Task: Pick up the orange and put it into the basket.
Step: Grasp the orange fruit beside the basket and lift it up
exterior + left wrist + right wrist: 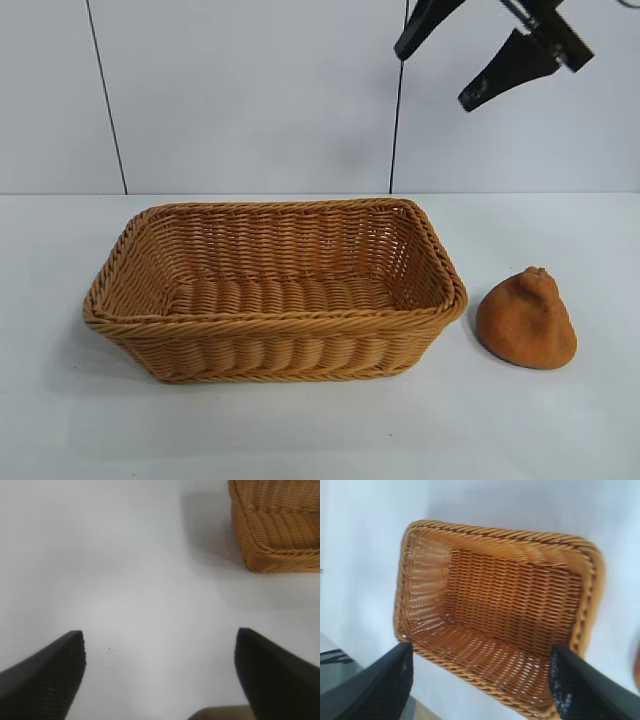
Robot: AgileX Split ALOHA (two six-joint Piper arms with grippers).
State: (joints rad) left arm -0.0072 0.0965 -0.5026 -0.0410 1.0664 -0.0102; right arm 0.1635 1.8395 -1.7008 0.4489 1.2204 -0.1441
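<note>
White tabletop (pixel 300 430) runs back to a pale panelled wall (pixel 250 90). On it stand one basket (pixel 275 325) and one orange (pixel 527 320); two grippers are in play, one per arm.

That orange is a dull brownish-orange lump with a broad round base, a knobby pointed top and rough matte skin. It sits on the table just right of the basket, apart from it and outside it. Tan wicker, a braided rim and sloping sides make up the rectangular basket, which holds nothing.

From the exterior view, only the right gripper (pixel 432 70) shows, hanging high at the far right above the table, its black fingers spread wide with nothing between them. Its wrist view looks down into the basket's woven floor (pixel 510 610), which the exterior view shows only at a slant. Only the left wrist view shows the left gripper (pixel 160 667), fingers wide apart over bare table, with one basket corner (pixel 275 540) beyond.
</note>
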